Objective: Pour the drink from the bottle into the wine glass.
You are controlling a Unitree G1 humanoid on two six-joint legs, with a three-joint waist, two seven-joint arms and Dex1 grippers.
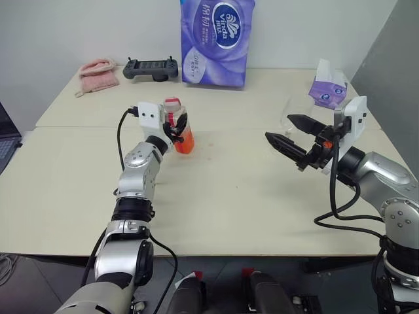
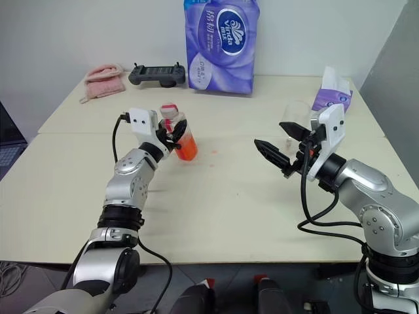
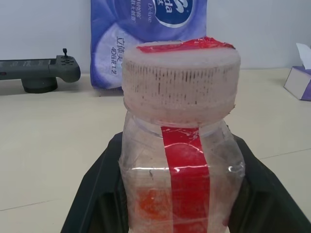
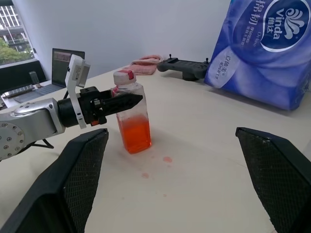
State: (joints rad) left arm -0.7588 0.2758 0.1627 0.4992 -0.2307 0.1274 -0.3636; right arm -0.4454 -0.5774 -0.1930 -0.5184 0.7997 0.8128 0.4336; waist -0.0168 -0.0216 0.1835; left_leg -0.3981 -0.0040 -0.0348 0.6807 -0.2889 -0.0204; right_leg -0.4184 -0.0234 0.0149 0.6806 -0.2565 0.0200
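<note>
The bottle (image 1: 181, 126) stands upright on the table (image 1: 222, 196), left of centre, with its red-and-white cap on. The orange-red drink (image 4: 136, 136) fills roughly its lower half. My left gripper (image 1: 178, 124) is shut on the bottle, one black finger pressed against each side of its upper body. The wine glass (image 2: 294, 116), clear and faint, stands at the right, just behind my right gripper (image 1: 278, 127). That gripper hovers above the table with its fingers (image 4: 73, 179) spread wide and nothing between them, pointing toward the bottle.
A large purple tissue pack (image 1: 217, 40) stands at the back centre, with a black controller (image 1: 150, 68) and a pink cloth (image 1: 98, 73) to its left. A small purple tissue box (image 1: 327, 90) sits at the back right. Small orange drops (image 4: 167, 159) mark the table near the bottle.
</note>
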